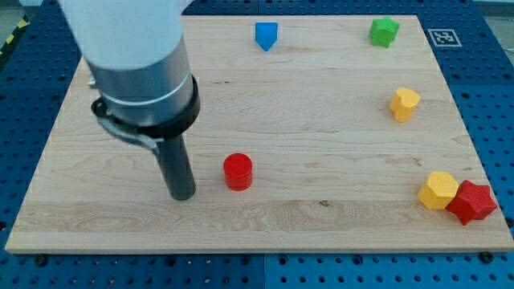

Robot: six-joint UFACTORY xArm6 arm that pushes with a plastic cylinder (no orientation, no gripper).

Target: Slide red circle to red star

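Red star [471, 201] at view's bottom right, red circle [238, 172] upright, my tip [184, 196] just left, no gripper.

I work in a robotics lab or test cell. The evidence: my counter [265, 225], a pale wooden board, rests on a blue perforated metal base [482, 48] with a regular grid of mounting holes. A printed black-and-white square marker [444, 37] sits at the board's corner at the view's top right. Yellow-black hazard tape [11, 38] marks the view's top left edge.
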